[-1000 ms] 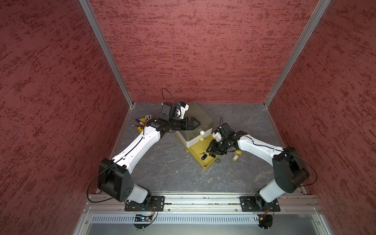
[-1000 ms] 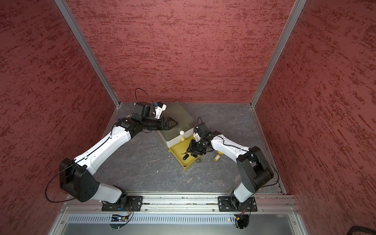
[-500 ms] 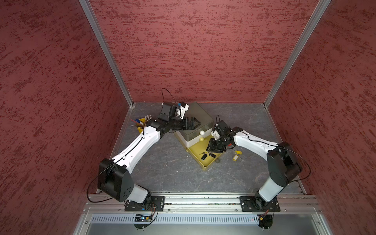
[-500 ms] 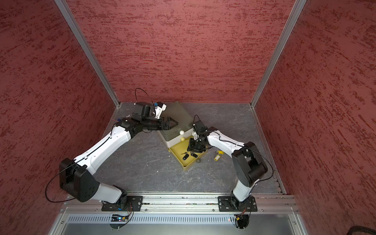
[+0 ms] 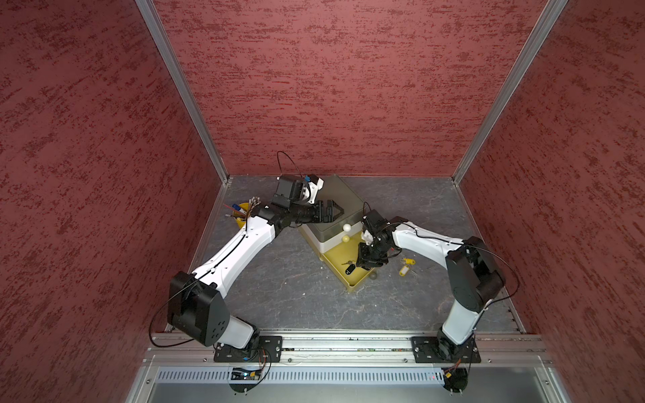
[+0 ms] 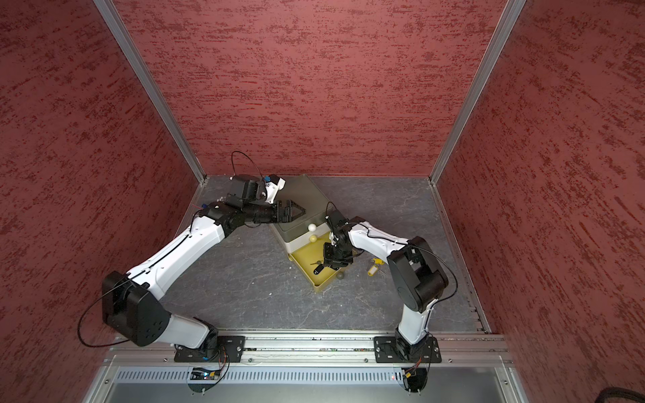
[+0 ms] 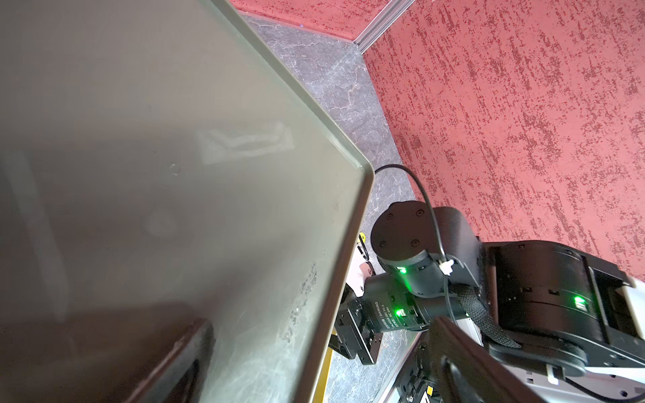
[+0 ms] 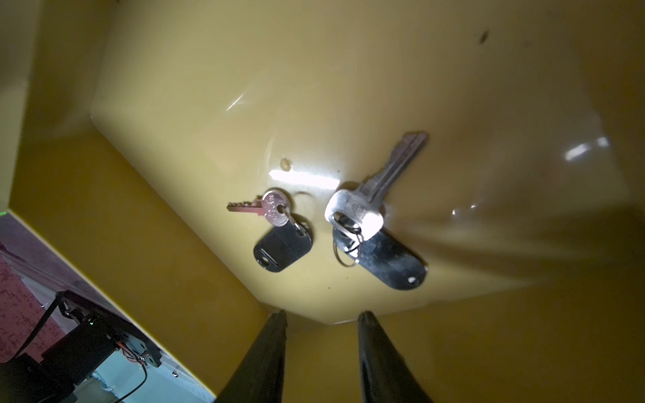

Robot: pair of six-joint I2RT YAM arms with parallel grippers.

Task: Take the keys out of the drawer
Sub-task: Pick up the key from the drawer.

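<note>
Surface as I see it remotely: grey marbled tabletop (image 5: 296,289).

Lying or standing directly on it, by my count in both top views:
- one olive drawer cabinet (image 5: 340,190), set askew near the back wall, its bottom yellow drawer (image 5: 331,260) pulled out
- one yellow pot (image 5: 240,219) holding pens, back left corner
- first yellow-tagged key (image 5: 408,261) and second yellow-tagged key (image 5: 404,270), close together, just right of the drawer

Silver keys (image 8: 370,206) bear black tags (image 8: 282,246); the drawer (image 8: 209,87) is mustard yellow.

Left arm (image 5: 237,251) outstretched, left fingers (image 7: 464,356) spread, right arm (image 5: 419,240) bent, right fingers (image 8: 265,359) parted, pointing down.
</note>
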